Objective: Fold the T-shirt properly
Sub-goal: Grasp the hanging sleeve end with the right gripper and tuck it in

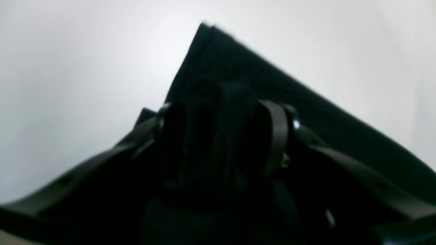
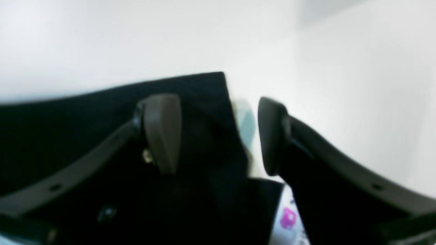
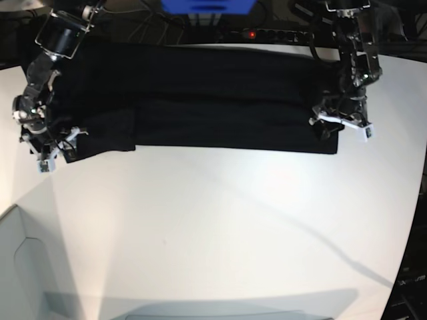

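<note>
The black T-shirt lies as a long flat band across the far part of the white table. My left gripper sits over its right-hand end. In the left wrist view the left gripper is open, its fingers spread over a corner of the T-shirt, with a ridge of cloth between them. My right gripper is at the left-hand end. In the right wrist view the right gripper is open and straddles the edge of the T-shirt, with bare table showing between the fingers.
A blue box and a power strip with a red light sit beyond the table's far edge. A grey panel stands at the near left corner. The table's right edge runs close to the left arm.
</note>
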Robot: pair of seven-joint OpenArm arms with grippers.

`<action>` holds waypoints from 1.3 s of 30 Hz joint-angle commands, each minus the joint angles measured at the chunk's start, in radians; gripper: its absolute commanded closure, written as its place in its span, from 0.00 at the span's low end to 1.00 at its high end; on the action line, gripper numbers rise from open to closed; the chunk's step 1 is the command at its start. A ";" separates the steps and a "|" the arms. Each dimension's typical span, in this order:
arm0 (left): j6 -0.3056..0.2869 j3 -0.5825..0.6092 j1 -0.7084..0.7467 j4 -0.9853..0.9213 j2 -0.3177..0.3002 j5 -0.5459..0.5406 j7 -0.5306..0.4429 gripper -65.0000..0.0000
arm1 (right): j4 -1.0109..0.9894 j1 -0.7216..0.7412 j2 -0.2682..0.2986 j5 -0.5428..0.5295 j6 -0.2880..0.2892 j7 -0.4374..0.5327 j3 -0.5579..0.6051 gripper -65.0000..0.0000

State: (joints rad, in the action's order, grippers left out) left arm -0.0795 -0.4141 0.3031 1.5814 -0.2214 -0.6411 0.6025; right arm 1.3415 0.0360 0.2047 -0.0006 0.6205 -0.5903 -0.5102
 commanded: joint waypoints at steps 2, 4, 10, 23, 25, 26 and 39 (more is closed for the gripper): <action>-0.004 -0.004 -0.005 0.001 -0.013 -0.003 -0.006 0.51 | -0.017 0.026 0.014 0.007 0.002 -0.004 0.000 0.44; -0.004 -0.002 -0.003 -0.005 -0.013 -0.003 -0.006 0.51 | -0.040 0.028 0.014 0.007 0.002 -0.004 0.002 0.46; -0.004 -0.002 -0.002 -0.019 -0.013 -0.003 -0.006 0.51 | -0.040 0.029 0.016 0.007 0.002 -0.004 0.048 0.97; -0.004 -0.002 -0.002 -0.017 -0.014 -0.003 0.000 0.51 | 0.471 -0.144 -0.034 0.007 0.000 -0.015 0.026 1.00; -0.004 -0.002 -0.005 -0.017 -0.014 -0.003 0.001 0.51 | 0.554 -0.198 -0.070 0.007 0.000 -0.015 -0.005 1.00; -0.004 -0.002 -0.006 -0.017 -0.014 -0.003 0.001 0.51 | 0.585 -0.222 -0.087 0.007 0.000 -0.015 -0.026 1.00; -0.004 -0.002 -0.009 -0.005 -0.022 -0.004 0.003 0.51 | 0.695 -0.479 -0.213 0.003 0.002 -0.004 -0.133 1.00</action>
State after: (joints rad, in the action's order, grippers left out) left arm -0.0902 -0.4141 0.2981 1.5642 -0.2321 -0.6483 0.6022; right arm 2.0151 -0.4404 -0.0166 0.0116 0.6250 -0.6159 -0.6384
